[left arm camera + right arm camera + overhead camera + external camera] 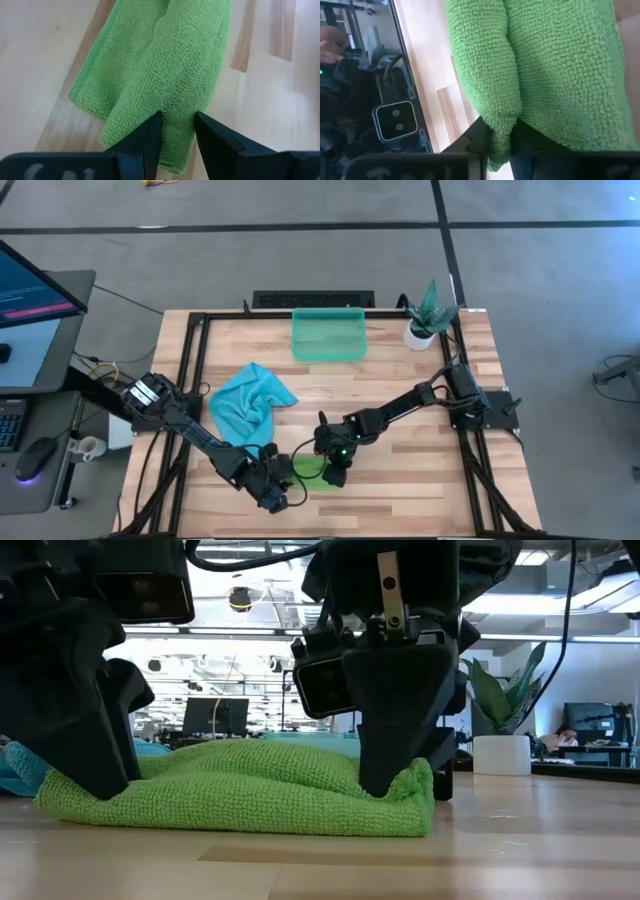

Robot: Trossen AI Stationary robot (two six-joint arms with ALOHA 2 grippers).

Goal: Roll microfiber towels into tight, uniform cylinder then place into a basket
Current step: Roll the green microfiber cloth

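1. lime green microfiber, the green towel [250, 790] lies as a flattened, partly rolled bundle on the near edge of the bench [400, 480], between the two arms; it is a loose, lumpy fold, not yet a tight cylinder.
2. the left end effector [177, 131] has its fingers set narrow with a ridge of the green pile pinched between the tips, at one end of the bundle.
3. the right end effector [507, 137] sits at the other end, fingers [395, 710] narrow with a fold of the same cloth wedged between them; how firm that pinch is i cannot tell.
4. the blue towel [250, 402] lies crumpled farther back on the bench, toward the left arm, untouched and unrolled.
5. the basket [328, 335] stands at the far edge of the bench, well apart from both towels and with no towel in it; a small potted plant [428, 315] stands beside it at the far right corner.
6. likely risks, as a judgement: each end holds only a thin ridge of cloth, so one end could slip free and the roll would spring open; uneven pull between the two ends would skew the roll into a cone instead of a uniform cylinder; the loose lower layer seen in the left wrist view could trail out and unwind on a lift toward the basket.
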